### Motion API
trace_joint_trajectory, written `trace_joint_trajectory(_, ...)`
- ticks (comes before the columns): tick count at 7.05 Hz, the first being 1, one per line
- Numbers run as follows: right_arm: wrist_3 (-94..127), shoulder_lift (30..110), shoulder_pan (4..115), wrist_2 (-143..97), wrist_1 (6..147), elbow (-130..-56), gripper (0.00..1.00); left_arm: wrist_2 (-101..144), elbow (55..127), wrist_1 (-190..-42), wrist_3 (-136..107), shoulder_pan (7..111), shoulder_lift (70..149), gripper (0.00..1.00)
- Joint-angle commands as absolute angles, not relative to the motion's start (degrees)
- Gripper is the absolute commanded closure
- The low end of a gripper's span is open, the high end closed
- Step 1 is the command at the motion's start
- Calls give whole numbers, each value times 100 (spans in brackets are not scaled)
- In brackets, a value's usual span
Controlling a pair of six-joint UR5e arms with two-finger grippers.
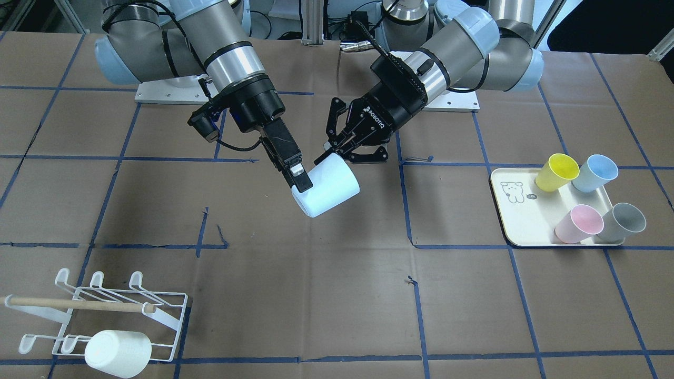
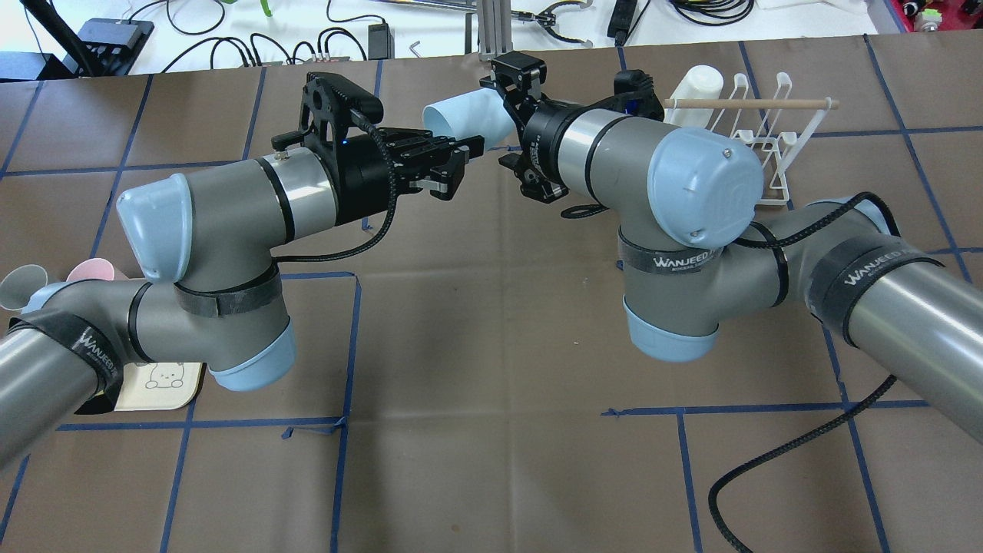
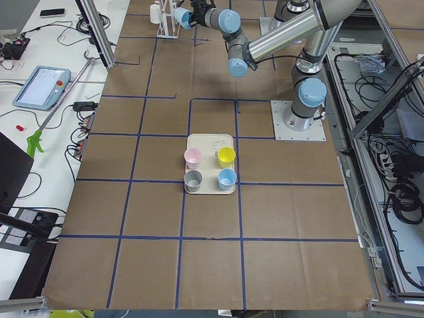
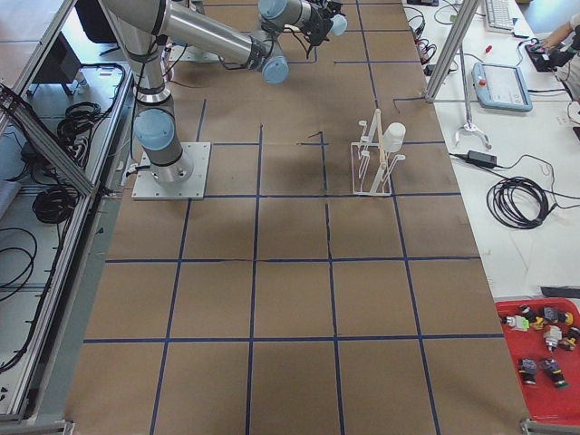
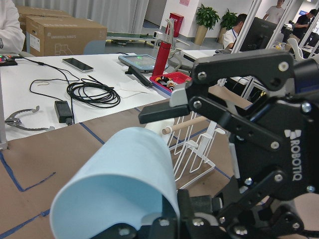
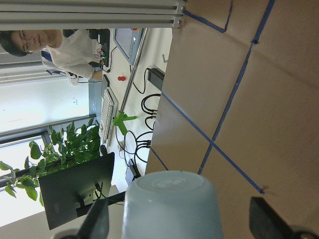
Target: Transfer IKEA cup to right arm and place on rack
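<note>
The pale blue IKEA cup (image 1: 329, 192) hangs on its side in mid-air over the table's middle. My right gripper (image 1: 305, 187), with long flat fingers, is open at the cup near its base. In the right wrist view the cup's base (image 6: 172, 209) sits between the two fingers. My left gripper (image 1: 333, 150) is shut on the cup's rim, its jaws closed on either side of the cup wall (image 5: 119, 184). The white wire rack (image 1: 105, 316) with its wooden rod stands at the table's right end and holds a white cup (image 1: 118, 352).
A cream tray (image 1: 518, 221) with a bear drawing sits at the table's left end. It holds yellow (image 1: 557, 172), blue (image 1: 595, 172), pink (image 1: 578, 223) and grey (image 1: 622, 222) cups. Blue tape lines cross the brown table cover.
</note>
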State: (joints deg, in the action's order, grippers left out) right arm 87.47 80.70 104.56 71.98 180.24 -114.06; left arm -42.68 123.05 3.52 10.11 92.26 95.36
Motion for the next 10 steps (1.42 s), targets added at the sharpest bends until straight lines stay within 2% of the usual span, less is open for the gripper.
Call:
trace_joint_trajectory(1,8754,7849,10660,7207,18035,-11172,1,-4271,12305,352,1011,9229,9536,98)
trace_joint_trajectory(4,8754,7840,10679,7207,18035,-11171,4,-4271,12313,352,1011,9229,9536,97)
trace_joint_trajectory(7,8745,7822,10679,7198,18026,-11162,23,-4271,12313,352,1011,9229,9536,97)
trace_joint_trajectory(8,8745,7831,10679,7190,18026,-11162,34,-4271,12305,352,1011,9229,9536,97)
trace_joint_trajectory(9,8745,7822,10679,7189,18026,-11162,41,-4271,12305,360,1011,9229,9536,96)
trace_joint_trajectory(10,8745,7822,10679,7181,18035,-11162,44,-4271,12305,360,1002,9229,9536,93)
